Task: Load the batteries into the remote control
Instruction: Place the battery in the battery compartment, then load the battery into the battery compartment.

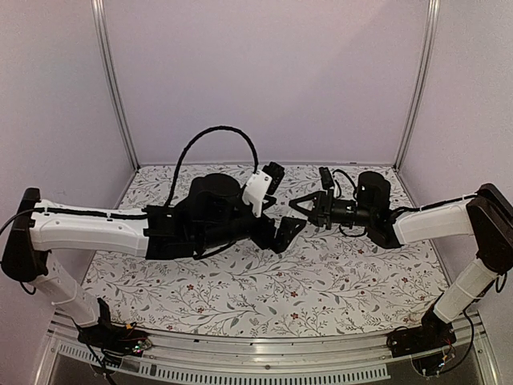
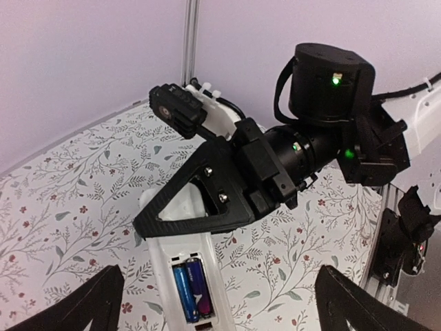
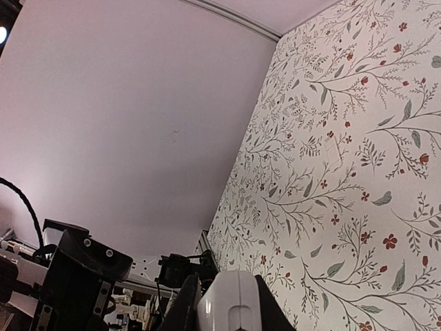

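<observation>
Left wrist: remote (image 2: 160,265) (seemingly) in right claw (image 2: 165,210).

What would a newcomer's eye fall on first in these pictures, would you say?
Most likely the right gripper clamped on one end of the white remote control, over the floral tablecloth near mid-table. The remote's open bay shows the two batteries lying side by side, one of them bright blue. The left gripper faces it, jaws wide open.
</observation>
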Available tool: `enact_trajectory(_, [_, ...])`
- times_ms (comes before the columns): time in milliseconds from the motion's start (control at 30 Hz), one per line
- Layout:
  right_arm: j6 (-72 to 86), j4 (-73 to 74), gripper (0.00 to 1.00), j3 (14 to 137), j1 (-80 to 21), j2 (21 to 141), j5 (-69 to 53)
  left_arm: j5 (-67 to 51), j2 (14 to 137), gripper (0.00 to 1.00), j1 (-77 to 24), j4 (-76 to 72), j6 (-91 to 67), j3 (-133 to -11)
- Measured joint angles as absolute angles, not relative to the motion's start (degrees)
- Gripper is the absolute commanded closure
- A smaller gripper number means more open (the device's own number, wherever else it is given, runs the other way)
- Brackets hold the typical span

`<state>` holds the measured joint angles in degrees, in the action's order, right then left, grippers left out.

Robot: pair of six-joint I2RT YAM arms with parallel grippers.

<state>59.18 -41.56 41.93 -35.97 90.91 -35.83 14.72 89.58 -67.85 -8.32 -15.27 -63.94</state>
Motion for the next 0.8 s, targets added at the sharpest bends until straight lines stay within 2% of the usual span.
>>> enact_trajectory(267, [59.7, -39.8, 1.0, 42.0, -35.9, 91.0, -39.7, 6.2, 78.7, 0.01, -68.2, -7.0, 9.9, -52.8])
enact_trajectory(533, [62.4, -36.6, 1.0, 42.2, -36.9, 91.5, -42.2, 6.6, 80.2, 0.0, -70.3, -2.3, 34.2, -51.8])
enact_trajectory(800, [64.3, -34.0, 1.0, 43.6, -38.2, 91.9, -42.6, 7.3, 84.6, 0.0, -70.3, 1.8, 44.7, -55.4])
